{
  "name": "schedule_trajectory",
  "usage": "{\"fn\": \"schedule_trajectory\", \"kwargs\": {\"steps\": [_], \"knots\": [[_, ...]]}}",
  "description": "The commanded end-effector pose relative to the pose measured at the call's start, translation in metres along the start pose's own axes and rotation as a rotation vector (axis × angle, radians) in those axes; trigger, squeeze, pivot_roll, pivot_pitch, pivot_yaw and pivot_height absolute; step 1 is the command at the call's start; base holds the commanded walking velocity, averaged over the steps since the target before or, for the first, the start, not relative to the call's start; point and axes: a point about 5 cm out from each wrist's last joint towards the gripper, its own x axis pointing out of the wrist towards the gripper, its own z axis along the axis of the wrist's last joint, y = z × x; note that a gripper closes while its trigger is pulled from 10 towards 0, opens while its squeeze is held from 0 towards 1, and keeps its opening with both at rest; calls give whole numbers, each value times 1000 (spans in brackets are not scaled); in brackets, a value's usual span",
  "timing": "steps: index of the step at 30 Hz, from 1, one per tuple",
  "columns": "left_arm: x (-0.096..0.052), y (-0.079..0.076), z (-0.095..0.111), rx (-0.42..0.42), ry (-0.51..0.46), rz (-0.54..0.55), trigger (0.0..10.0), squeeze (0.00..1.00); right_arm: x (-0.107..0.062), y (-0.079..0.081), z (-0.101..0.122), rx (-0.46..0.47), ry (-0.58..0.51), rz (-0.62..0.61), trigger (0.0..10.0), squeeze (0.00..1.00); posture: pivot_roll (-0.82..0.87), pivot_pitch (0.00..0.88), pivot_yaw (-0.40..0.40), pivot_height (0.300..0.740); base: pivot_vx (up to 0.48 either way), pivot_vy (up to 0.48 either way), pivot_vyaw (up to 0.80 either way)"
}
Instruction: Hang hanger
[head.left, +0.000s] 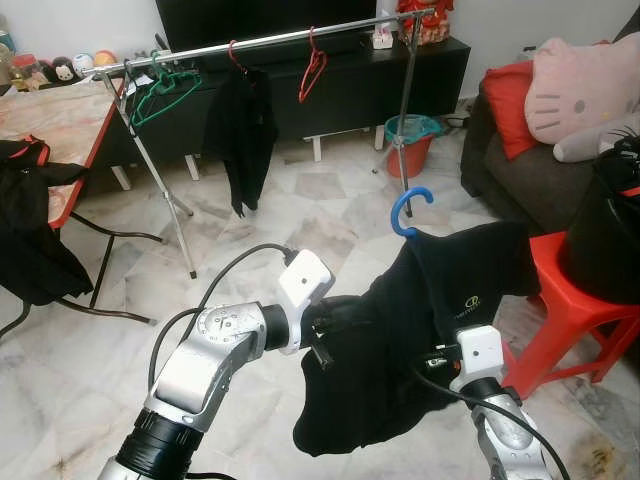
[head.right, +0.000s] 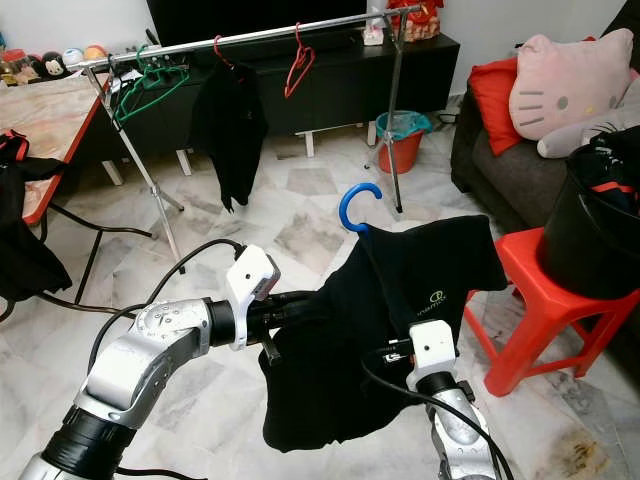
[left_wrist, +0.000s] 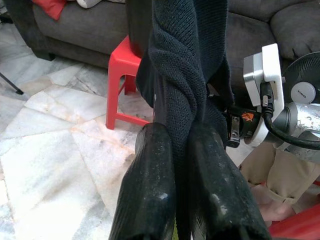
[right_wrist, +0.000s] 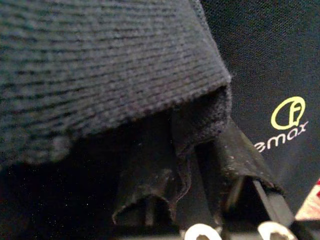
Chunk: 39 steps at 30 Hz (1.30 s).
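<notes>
Right now I have one black garment (head.left: 400, 340) on one blue hanger (head.left: 408, 212), held up between both arms, well short of the clothes rail (head.left: 270, 40). My left gripper (left_wrist: 182, 150) is clamped on a twisted fold of that garment. My right gripper (right_wrist: 200, 165) is buried in the same cloth; I cannot tell its state. On the rail I count two red hangers (head.left: 312, 68), one carrying a dark garment (head.left: 243, 125), plus a bunch of green hangers (head.left: 160, 92). One red stool (head.left: 570, 300) stands to my right.

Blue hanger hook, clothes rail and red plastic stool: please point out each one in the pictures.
blue hanger hook (head.left: 409, 207), left eye view, on the curved top of the hook.
clothes rail (head.left: 270, 40), left eye view, on the horizontal metal bar.
red plastic stool (head.right: 520, 275), right eye view, on the bare seat edge.
</notes>
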Motion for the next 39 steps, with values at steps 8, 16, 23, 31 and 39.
{"fn": "schedule_trajectory", "kwargs": {"steps": [8, 16, 23, 31, 39], "knots": [[-1, -1, 11, 20, -37, -11, 10000, 0, 2, 1, 1, -3, 1, 1, 0, 0, -182, 0, 62, 740, 0, 0, 0], [-3, 0, 5, 27, -13, -6, 10000, 0, 3, 2, 0, -5, 9, 3, 0, 0, -180, 0, 61, 740, 0, 0, 0], [-21, 5, -16, 142, 142, -9, 10000, 0, 4, 3, 0, -9, 10, 11, 0, 0, -180, 0, 62, 740, 0, 0, 0], [-57, 30, -51, 330, 434, 68, 10000, 0, 5, 4, 0, -14, 20, 25, 0, 0, -167, 0, 55, 740, 0, 0, 0], [-81, 44, -70, 411, 570, 102, 10000, 0, 7, 6, -1, -15, 31, 42, 0, 0, -165, 0, 54, 740, 0, 0, 0]]}}
